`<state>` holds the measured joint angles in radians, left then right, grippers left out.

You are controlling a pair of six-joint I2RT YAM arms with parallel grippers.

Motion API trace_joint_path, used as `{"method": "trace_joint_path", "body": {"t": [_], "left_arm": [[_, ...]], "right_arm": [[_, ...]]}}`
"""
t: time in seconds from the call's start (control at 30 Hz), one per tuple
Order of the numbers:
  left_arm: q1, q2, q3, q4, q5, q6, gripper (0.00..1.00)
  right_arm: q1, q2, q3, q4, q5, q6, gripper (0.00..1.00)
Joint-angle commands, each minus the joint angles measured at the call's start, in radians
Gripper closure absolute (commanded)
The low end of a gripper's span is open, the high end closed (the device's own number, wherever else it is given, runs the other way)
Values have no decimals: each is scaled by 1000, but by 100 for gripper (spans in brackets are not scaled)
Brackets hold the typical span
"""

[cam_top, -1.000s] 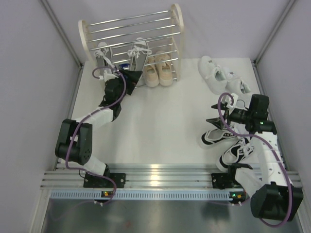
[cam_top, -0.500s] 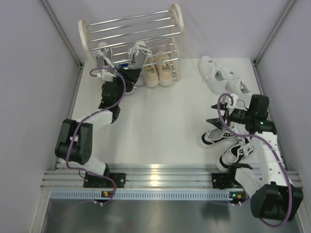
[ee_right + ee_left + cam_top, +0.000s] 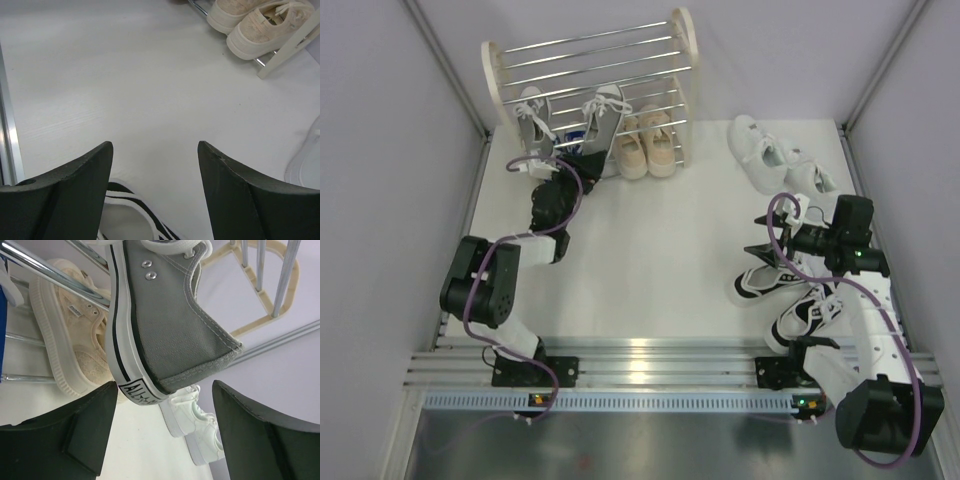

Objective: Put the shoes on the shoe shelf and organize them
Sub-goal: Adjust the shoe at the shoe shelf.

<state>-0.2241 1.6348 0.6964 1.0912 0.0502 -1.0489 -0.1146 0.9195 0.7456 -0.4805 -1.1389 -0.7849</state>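
While its toe points up into the rack, one grey shoe (image 3: 170,330) leans tilted on the lower rods of the shelf (image 3: 684,35), with its white-soled heel hanging out at the front. The second grey shoe (image 3: 532,112) sits on the same tier further left, apart from the first. To the right of the tilted shoe and just beside it, the beige pair (image 3: 647,140) stands side by side under the lower rods, at the right end of the shelf. The left pincer (image 3: 162,390) is at the front of the shelf with its jaws wide apart, and the heel of the tilted grey shoe lies between the two fingertips. One finger (image 3: 85,430) is close to the sole, a clear gap shows on the other side, and nothing is clamped. Out on the white table (image 3: 660,240), the white pair (image 3: 772,155) lies to the right of the shelf, well apart from it. The black-and-white pair (image 3: 785,290) lies nearer the arm bases on the right. The right pincer (image 3: 154,147) hovers just above that pair, its jaws parted and holding nothing, with a striped edge of one shoe showing below its fingers.
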Motion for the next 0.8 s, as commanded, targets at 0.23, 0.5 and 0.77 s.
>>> {"method": "trace_joint_path", "body": {"t": [0.23,0.5,0.77], "left_arm": [[-3,71,43,190,-41,44,36],[-3,117,51,265,-93,20,79],[-3,68,15,309,-139,56,100]], "right_arm": [[-19,4,-3,-6,-53,-39,31],[-19,5,-2,-17,-51,-50,31],[-19,7,1,-21,-50,-56,31]]}}
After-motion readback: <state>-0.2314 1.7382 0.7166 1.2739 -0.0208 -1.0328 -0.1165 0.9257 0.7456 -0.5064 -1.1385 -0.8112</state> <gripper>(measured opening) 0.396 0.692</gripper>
